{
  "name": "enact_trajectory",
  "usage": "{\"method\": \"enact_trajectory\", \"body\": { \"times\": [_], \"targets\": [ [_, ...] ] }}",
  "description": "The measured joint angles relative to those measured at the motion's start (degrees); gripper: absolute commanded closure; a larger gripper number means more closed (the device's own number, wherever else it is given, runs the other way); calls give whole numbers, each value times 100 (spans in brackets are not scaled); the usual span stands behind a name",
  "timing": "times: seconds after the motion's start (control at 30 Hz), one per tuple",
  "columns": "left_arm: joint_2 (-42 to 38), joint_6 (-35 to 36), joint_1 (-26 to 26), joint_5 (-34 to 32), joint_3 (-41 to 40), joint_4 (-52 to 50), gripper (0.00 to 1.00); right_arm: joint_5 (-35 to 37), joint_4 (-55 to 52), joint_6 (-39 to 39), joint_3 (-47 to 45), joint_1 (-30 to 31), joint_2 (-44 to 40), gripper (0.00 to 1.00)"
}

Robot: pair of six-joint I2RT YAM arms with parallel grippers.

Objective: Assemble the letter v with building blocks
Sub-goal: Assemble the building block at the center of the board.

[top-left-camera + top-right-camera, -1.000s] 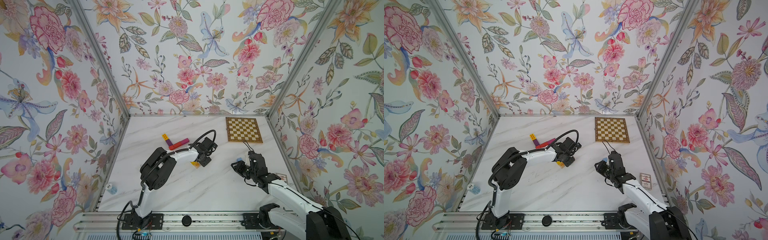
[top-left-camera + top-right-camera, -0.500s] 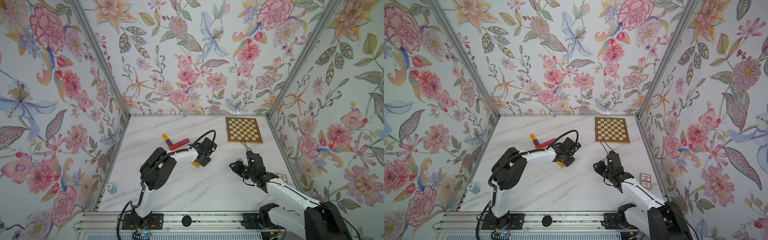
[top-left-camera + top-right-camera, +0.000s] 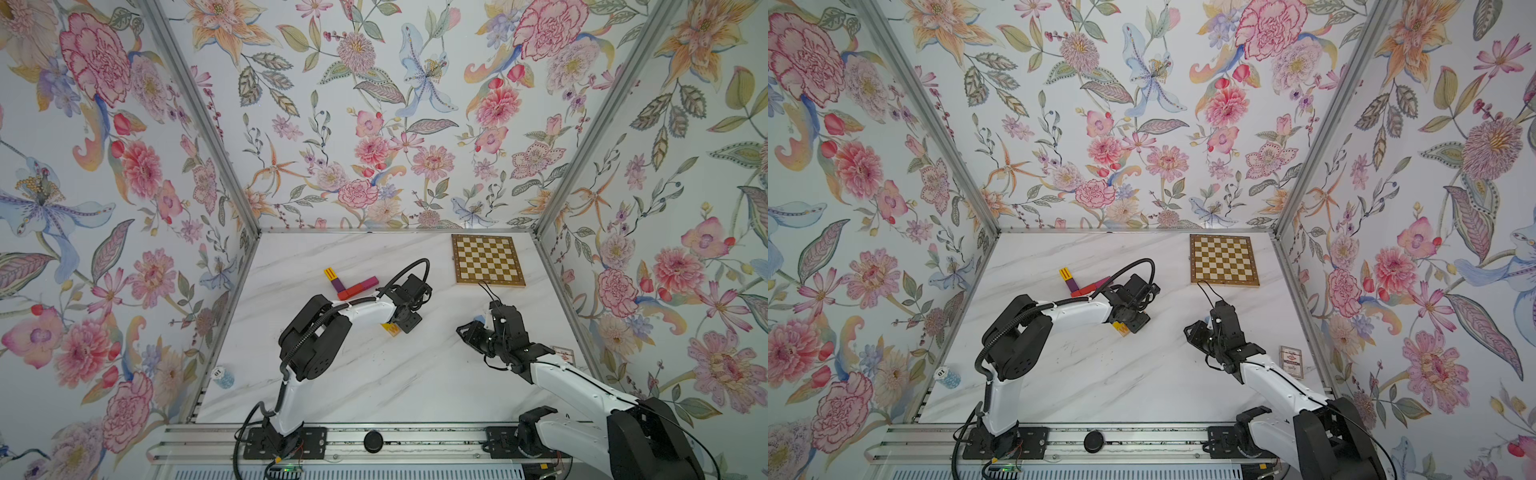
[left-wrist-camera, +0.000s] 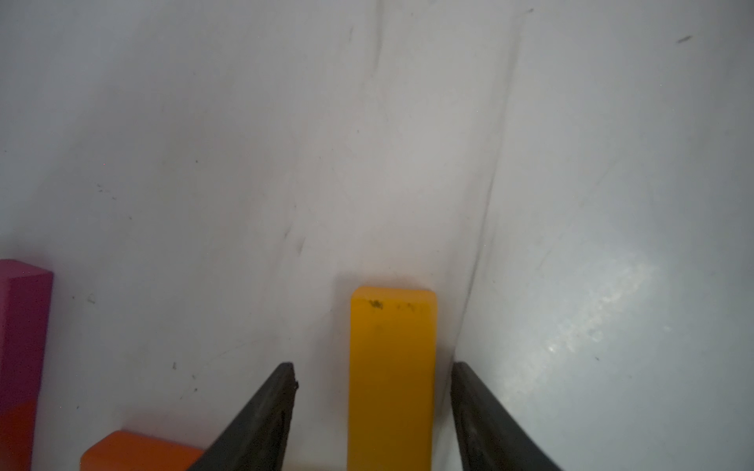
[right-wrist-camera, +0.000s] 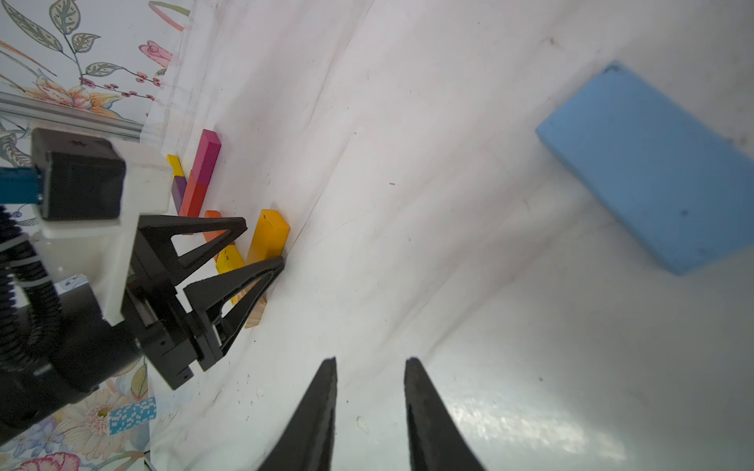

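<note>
**Top views.** Your letter v sits on the far left part of the table. A yellow block and a purple block make one short row. A red-and-magenta row slants off from their corner. The left gripper hides its block, and a W cube shows just beside it. A light blue block lies by the right gripper.

**Left wrist view.** The amber block lies flat, its long axis running straight away between the jaws. The jaws stand clear of both its sides, so it is released. An orange block lies near.

**Right wrist view.** The right gripper has its jaws narrowly parted with nothing between them. The amber block runs roughly parallel to the red-and-magenta row, apart from it.

**Progress, as judged.** You have the corner laid, but both rows are short. You have yet to join the amber, orange and light blue blocks.
</note>
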Motion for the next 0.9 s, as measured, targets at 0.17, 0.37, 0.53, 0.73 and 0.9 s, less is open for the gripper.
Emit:
{"method": "enact_trajectory", "body": {
  "times": [0.17, 0.37, 0.53, 0.73, 0.9],
  "targets": [
    [-317, 2, 0, 20, -33, -61, 32, 31, -17, -7, 140, 33, 9, 61],
    [-957, -13, 0, -118, -50, -28, 31, 94, -107, -138, 372, 33, 85, 41],
    [-1733, -334, 31, -463, -310, 225, 31, 24, -173, -378, 844, 33, 612, 32],
    [-2983, -1204, 520, -518, -1185, 739, 36, -221, -166, -734, 1779, 116, 1644, 30],
    [-4089, -2050, 1058, -162, -2378, 1425, 38, -389, -173, -1019, 2684, 389, 2752, 30]
  ]
}}
